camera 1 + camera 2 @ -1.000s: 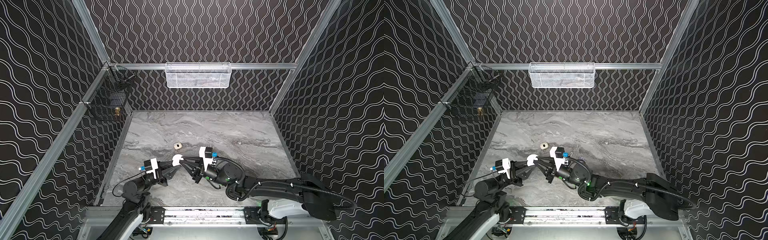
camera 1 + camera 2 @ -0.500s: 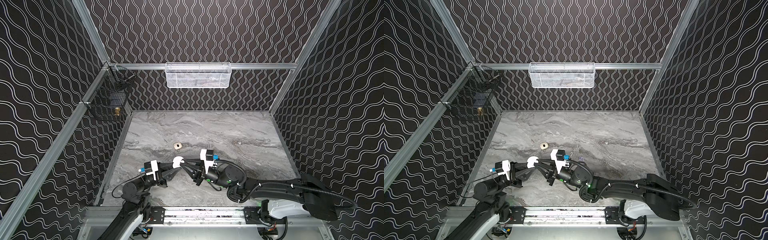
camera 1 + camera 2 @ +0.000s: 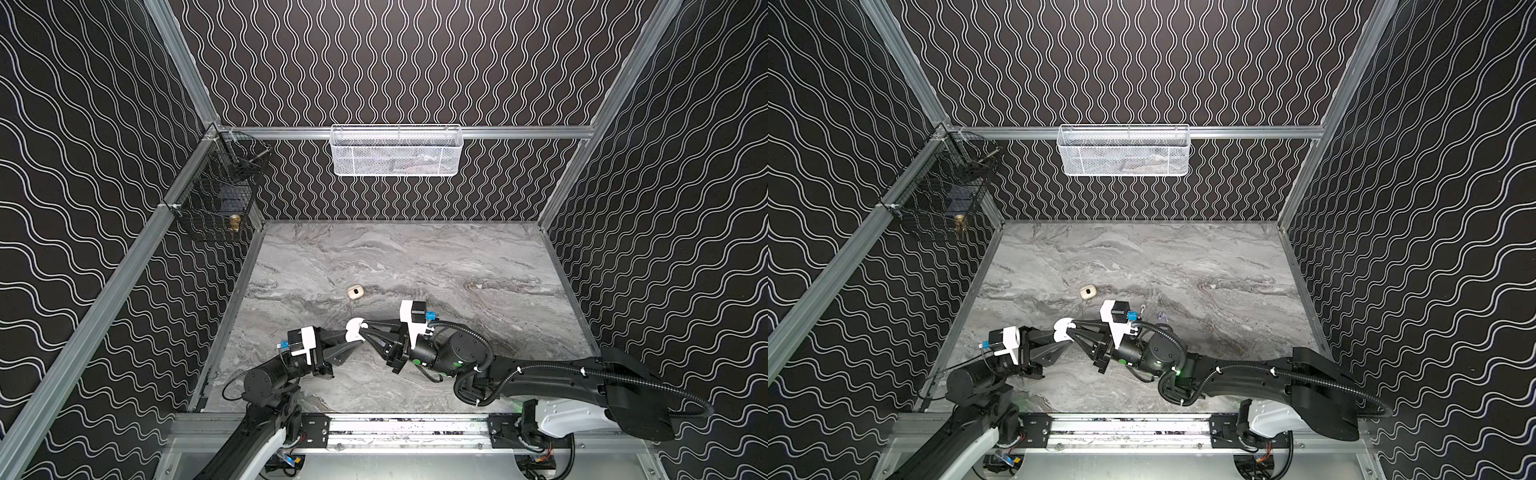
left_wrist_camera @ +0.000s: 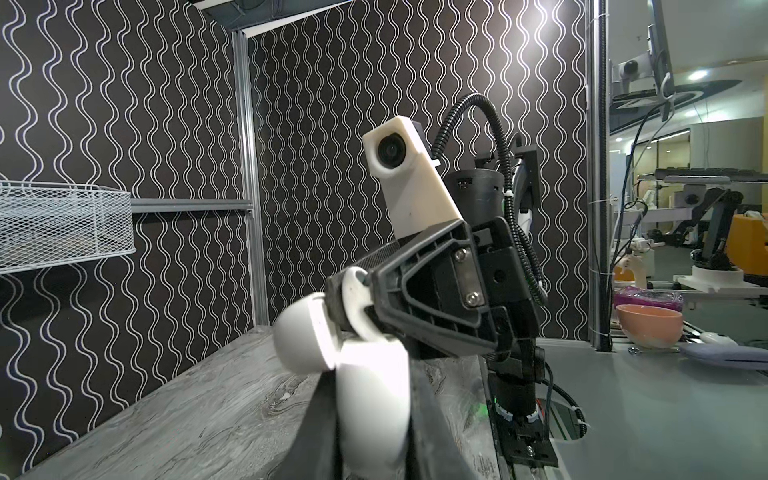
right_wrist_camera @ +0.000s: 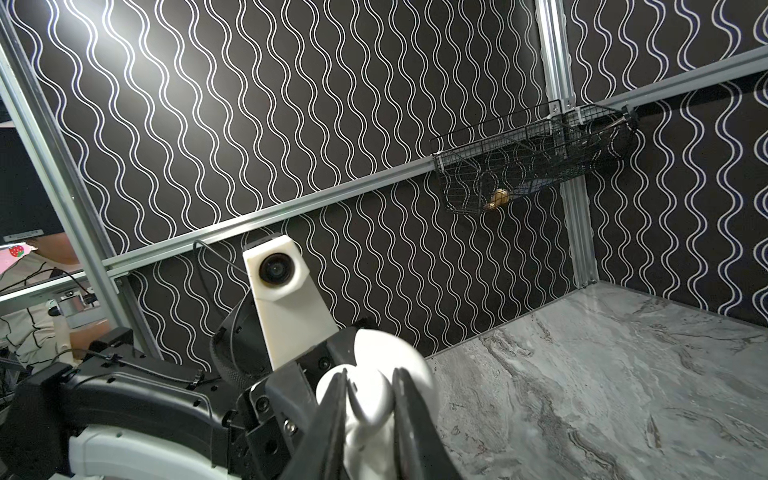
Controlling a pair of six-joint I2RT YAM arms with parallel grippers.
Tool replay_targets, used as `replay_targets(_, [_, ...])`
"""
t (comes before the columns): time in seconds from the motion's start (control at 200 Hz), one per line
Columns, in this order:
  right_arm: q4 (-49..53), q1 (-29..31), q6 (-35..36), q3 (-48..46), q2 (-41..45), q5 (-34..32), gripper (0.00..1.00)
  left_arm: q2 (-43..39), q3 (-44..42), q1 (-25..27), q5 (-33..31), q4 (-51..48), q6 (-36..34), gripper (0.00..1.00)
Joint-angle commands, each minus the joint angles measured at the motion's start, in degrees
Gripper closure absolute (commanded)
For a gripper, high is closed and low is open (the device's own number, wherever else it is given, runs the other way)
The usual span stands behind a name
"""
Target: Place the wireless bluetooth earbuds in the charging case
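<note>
Charging case [image 3: 353, 330]: smooth, rounded white plastic

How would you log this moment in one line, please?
left jaws: shut on open charging case | right jaws: at its opening, grip unclear | lavender earbud: on table

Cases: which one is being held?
The white case, clamped in the left hand; the beige case lies untouched on the table farther back.

We see a white metal mesh basket [image 3: 395, 160] hung at the back, a black wire basket [image 3: 212, 208] on the left, grey marbled tabletop [image 3: 415, 257] below
</note>
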State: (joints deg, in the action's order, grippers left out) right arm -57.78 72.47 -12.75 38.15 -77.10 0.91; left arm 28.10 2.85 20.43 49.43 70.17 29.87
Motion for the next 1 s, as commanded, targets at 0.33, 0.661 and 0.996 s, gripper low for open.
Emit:
replay_targets(0.33, [10.11, 1.09, 1.14, -0.80, 0.03, 0.07, 0.59, -0.17, 0.25, 0.14, 0.42, 10.30, 0.67, 1.00])
replay_targets(0.661, [12.42, 1.73, 1.06, 0.63, 0.93, -3.02, 0.58, -0.17, 0.08, 0.14, -0.48, 7.85, -0.72, 1.00])
replay_targets(0.996, [17.06, 3.08, 1.28, 3.94, 0.95, -7.21, 0.69, 0.98, -0.04, 0.12, -0.71, 7.40, -1.42, 1.00])
